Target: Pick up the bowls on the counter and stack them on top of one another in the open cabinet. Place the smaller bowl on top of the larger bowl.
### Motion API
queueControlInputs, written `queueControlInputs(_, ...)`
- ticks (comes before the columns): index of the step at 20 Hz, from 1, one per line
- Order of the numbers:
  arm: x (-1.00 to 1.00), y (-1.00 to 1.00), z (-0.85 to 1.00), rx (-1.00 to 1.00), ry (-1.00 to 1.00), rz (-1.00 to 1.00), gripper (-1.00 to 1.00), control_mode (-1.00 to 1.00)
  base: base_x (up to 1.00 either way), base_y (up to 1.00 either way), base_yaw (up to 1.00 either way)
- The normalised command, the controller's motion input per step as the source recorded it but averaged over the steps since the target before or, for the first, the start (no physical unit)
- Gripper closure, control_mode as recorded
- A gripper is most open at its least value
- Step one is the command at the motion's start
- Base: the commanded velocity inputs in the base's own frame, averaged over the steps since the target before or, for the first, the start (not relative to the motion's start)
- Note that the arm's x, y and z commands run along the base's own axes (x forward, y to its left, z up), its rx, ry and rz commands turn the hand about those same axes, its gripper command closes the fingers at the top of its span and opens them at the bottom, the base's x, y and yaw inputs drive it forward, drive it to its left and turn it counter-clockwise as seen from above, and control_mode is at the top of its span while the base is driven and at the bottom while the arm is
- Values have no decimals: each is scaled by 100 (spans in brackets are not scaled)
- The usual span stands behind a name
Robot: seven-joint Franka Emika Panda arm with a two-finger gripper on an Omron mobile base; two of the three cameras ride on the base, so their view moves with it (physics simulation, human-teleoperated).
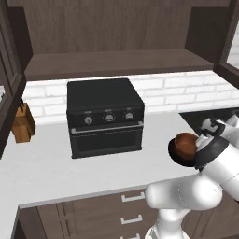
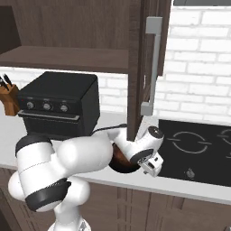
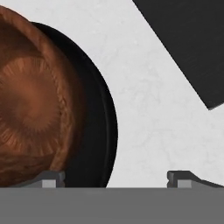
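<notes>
The small reddish-brown bowl (image 3: 30,100) sits inside the wider black bowl (image 3: 98,131) on the white counter (image 3: 153,113), near its front edge. From the left base view the brown bowl (image 1: 186,141) rises out of the black bowl (image 1: 176,155), beside the arm's wrist. My gripper (image 3: 118,179) hangs just above them, open. One fingertip (image 3: 52,178) is over the bowls and the other over bare counter, so the black rim lies between them. The open cabinet (image 1: 116,63) is above, its plank shelf bare.
A black toaster oven (image 1: 105,116) stands on the counter left of the bowls, with a wooden knife block (image 1: 23,123) further left. A black cooktop (image 2: 194,144) lies to the right. An open cabinet door (image 2: 144,67) hangs over the bowls.
</notes>
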Motion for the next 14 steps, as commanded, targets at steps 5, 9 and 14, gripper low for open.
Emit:
queueControlInputs(5, 0, 10, -27, 7, 0, 0, -100, -100, 0, 0, 0)
queueControlInputs(9, -6, 6, -6, 14, -6, 0, -100, -100, 0, 0, 0)
queueControlInputs(14, -42, -13, 26, 9, -8, 0, -100, -100, 0, 0, 0)
